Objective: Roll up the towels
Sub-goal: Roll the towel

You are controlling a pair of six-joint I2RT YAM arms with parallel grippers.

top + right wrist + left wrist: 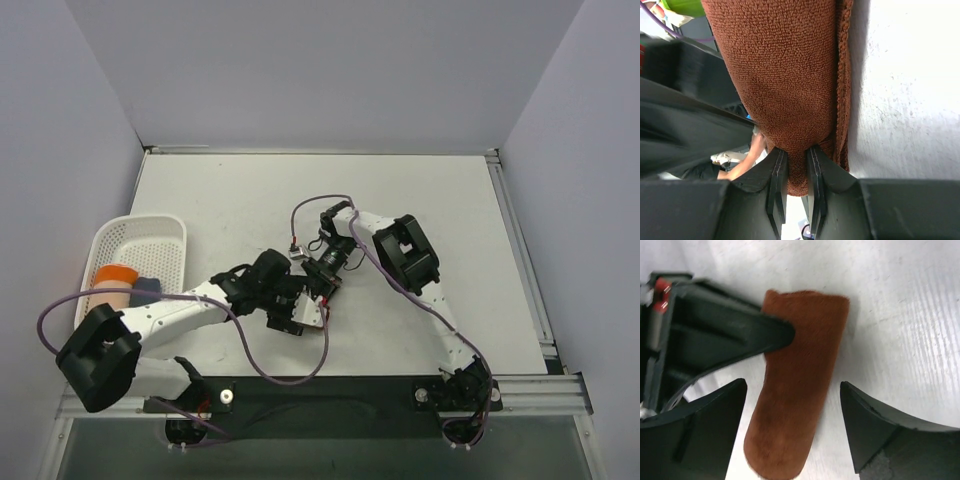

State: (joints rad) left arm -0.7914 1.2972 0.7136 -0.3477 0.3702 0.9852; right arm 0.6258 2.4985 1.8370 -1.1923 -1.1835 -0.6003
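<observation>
The rust-brown towel [800, 390] lies rolled into a tube on the white table. My left gripper [792, 386] is open, with a finger on each side of the roll's near end and a gap to both. My right gripper [795, 162] is shut on the tip of the roll's other end [785, 75]; its dark fingers [775, 335] show at the far end in the left wrist view. In the top view both grippers meet at mid-table, left gripper [288, 312] and right gripper [322, 285], and they mostly hide the roll. A peach-orange towel [115, 280] and a slate-blue towel [148, 290] lie in the basket.
A white lattice basket [150, 235] stands at the table's left edge, beside my left arm. Purple cables loop over both arms. The table [420, 190] is walled on the left, the back and the right.
</observation>
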